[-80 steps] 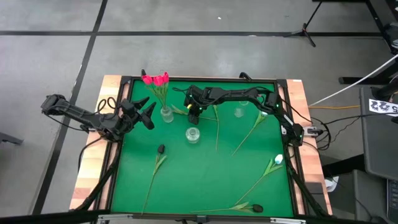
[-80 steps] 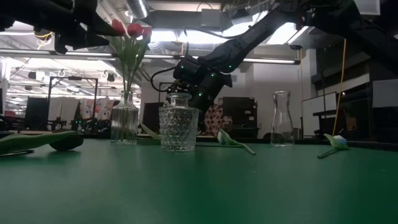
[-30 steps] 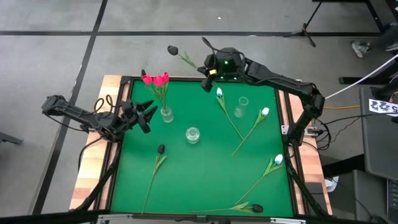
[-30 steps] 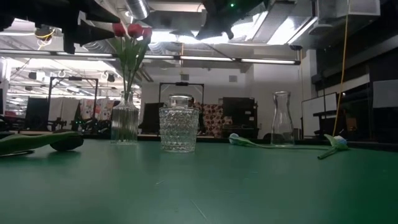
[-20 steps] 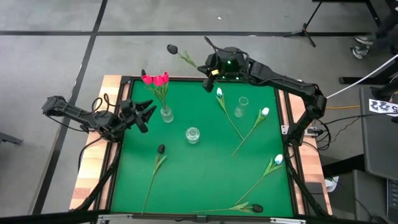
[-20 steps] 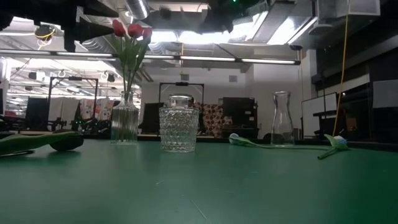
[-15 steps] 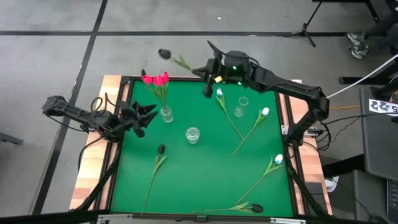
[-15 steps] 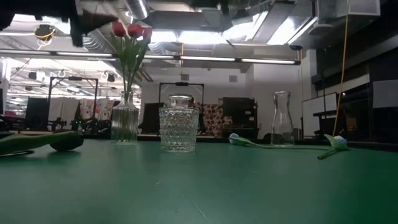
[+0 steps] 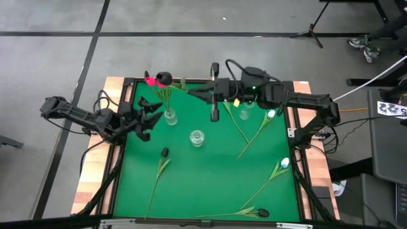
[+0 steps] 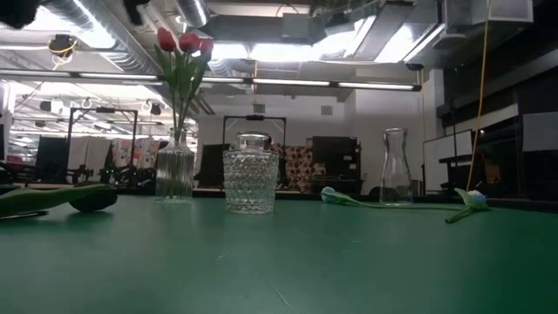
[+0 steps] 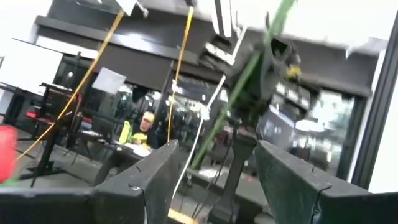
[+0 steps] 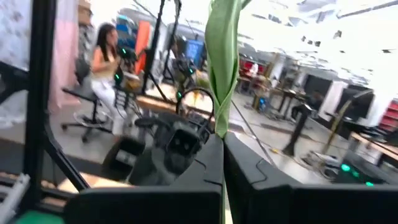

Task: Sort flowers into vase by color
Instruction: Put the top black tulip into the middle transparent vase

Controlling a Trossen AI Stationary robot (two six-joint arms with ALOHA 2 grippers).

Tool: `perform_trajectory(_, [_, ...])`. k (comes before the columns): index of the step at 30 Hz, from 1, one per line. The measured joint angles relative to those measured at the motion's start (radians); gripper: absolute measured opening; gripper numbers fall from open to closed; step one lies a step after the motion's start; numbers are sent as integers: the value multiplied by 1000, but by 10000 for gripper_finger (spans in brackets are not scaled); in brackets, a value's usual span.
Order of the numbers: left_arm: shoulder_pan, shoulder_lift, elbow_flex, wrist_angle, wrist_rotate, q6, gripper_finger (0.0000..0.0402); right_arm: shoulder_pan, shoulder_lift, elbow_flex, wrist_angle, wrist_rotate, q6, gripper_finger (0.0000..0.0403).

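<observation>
My right gripper (image 9: 210, 95) is high over the table's far part, shut on a black tulip (image 9: 163, 77) whose head shows beside the pink tulips (image 9: 151, 81). These stand in a ribbed glass vase (image 9: 170, 116) (image 10: 174, 176). My left gripper (image 9: 150, 115) is open and empty just left of that vase. A cut-glass vase (image 9: 197, 137) (image 10: 251, 183) and a clear carafe (image 9: 245, 113) (image 10: 395, 179) stand empty. White tulips (image 9: 271, 114) (image 9: 284, 163) and black tulips (image 9: 164, 152) (image 9: 262, 213) lie flat on the green mat. My right gripper pinches the black tulip's green stem, with a leaf (image 12: 221, 118), between its two shut fingers. The fingers come about level from the table's right, across the stem (image 9: 191, 91). The tulip is lifted clear, its head toward the table's left, its stem slanting away from the fingers.
The green mat (image 9: 203, 184) has a raised dark rim and wooden side boards (image 9: 89, 184). A third white tulip's stem (image 9: 238, 127) lies under the right arm. A person sits in the room beyond the table (image 12: 106, 59).
My right gripper has risen high from low over the table, slightly toward the far edge, and has turned. The black tulip stays in its hold; its head has gone from outside the far edge to beside the pink tulips.
</observation>
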Motion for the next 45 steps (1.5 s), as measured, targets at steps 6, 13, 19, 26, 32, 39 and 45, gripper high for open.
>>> perform_trajectory(6, [35, 192, 173, -6, 52, 123, 210, -1, 26, 0, 70, -120, 62, 0])
perform_trajectory(13, [56, 278, 258, -69, 98, 92, 210, 12, 43, -102, 297, -199, 148, 0])
perform_trajectory(19, [57, 282, 258, -73, 120, 47, 210, 11, 43, -278, 597, -234, 290, 0])
perform_trajectory(26, [78, 357, 282, -74, 154, -7, 210, 11, 43, -349, 649, -233, 308, 0])
perform_trajectory(32, [102, 457, 359, -79, 202, -11, 210, 4, 49, -349, 648, -242, 302, 0])
perform_trajectory(39, [100, 457, 370, -78, 202, 17, 209, 3, 49, -387, 650, -252, 308, 0])
perform_trajectory(45, [92, 452, 371, -80, 202, 30, 156, -5, 50, -442, 754, -256, 363, 0])
